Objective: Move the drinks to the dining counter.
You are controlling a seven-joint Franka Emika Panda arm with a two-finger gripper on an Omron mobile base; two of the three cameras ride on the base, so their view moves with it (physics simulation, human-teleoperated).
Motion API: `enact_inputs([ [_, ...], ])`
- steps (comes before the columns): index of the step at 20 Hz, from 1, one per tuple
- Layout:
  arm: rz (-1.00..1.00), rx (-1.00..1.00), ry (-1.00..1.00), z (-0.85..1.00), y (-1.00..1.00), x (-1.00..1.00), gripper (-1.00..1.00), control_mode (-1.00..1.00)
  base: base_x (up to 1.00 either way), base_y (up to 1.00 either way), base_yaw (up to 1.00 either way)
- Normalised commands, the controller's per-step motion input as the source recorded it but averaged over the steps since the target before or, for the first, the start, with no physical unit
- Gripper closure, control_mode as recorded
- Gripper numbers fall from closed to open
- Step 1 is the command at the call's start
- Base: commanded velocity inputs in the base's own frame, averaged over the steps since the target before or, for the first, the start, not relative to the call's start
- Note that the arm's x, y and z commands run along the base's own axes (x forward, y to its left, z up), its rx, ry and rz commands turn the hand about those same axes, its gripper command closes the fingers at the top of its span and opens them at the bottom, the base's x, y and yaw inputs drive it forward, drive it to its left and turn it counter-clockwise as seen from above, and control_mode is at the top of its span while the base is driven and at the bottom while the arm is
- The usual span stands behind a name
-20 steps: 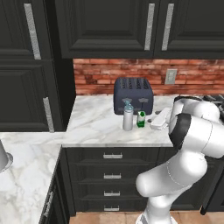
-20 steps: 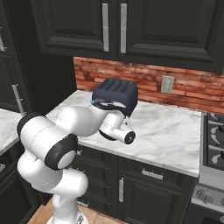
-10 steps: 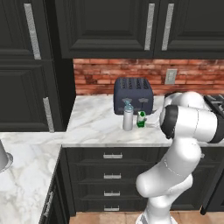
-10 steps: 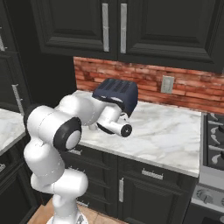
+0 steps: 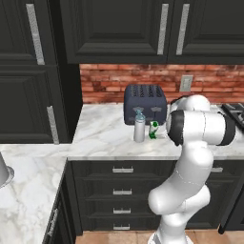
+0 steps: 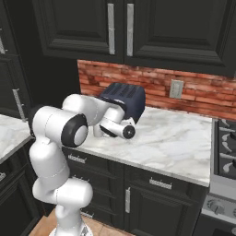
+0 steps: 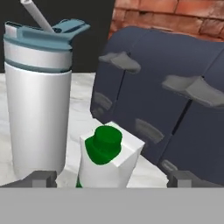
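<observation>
Left base view: the grey metal bottle (image 5: 139,128) stands upright on the marble bench (image 5: 105,136), just in front of the toaster (image 5: 145,103); the green-and-white carton (image 5: 154,130) stands just beside the bottle, on the side towards the arm, which hides part of it.
Right base view: the arm reaches across the toaster's (image 6: 125,98) front, low over the bench (image 6: 170,138); the drinks are mostly hidden behind it.
Hand view, target: the carton (image 7: 108,158) sits upright straight ahead of the hand (image 7: 111,178), between the two finger tips (image 7: 41,178), its long axis vertical.
Hand view, state: the jaws are spread wide, with nothing held and neither tip touching the carton.
Hand view, neighbours: the bottle (image 7: 39,100) stands close beside the carton; the toaster (image 7: 170,100) rises just behind it.
Judgement: the carton looks like the first pick. One finger must pass the narrow gap by the bottle and could knock it, and the toaster limits forward travel.
</observation>
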Motion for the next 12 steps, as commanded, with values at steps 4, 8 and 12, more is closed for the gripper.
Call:
enact_inputs([
  [4,-0.03,-0.08,0.0,-0.13,0.0,0.29,-1.0,-1.0,0.0,0.0,0.0],
  [8,-0.01,-0.01,0.0,-0.1,0.0,0.22,-1.0,-1.0,0.0,0.0,0.0],
  [12,0.0,0.0,0.01,-0.08,0.0,0.21,-1.0,-1.0,0.0,0.0,0.0],
])
